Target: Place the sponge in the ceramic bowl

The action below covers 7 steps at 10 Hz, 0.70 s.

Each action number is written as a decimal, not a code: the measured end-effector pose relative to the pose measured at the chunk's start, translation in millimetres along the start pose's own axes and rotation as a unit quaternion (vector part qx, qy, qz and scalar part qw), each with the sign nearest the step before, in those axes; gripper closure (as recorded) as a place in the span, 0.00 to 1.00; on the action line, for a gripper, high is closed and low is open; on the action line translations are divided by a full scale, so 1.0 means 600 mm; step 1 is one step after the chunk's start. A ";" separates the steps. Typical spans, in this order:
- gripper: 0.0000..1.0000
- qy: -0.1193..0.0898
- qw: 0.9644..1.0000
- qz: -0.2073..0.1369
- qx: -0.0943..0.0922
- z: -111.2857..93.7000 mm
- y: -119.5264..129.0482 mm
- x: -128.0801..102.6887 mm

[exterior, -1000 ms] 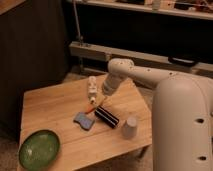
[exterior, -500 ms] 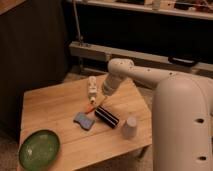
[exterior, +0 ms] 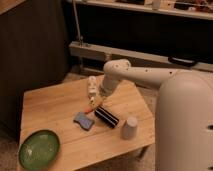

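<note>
The blue-grey sponge lies flat near the middle of the wooden table. The green ceramic bowl rests at the table's front left corner and holds nothing. My gripper hangs on the white arm just above and behind the sponge, pointing down at the tabletop, a short gap away from the sponge. Nothing shows in its grasp.
A black ribbed block lies right beside the sponge on its right. A small grey upturned cup stands near the table's front right edge. My white body fills the right side. A dark wall and metal rail run behind.
</note>
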 end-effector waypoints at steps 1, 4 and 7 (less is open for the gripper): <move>0.20 0.000 1.000 -0.008 0.025 -0.001 0.025 -0.004; 0.20 0.007 0.993 -0.041 0.107 0.017 0.097 -0.043; 0.20 0.018 0.995 -0.069 0.073 0.040 0.111 -0.054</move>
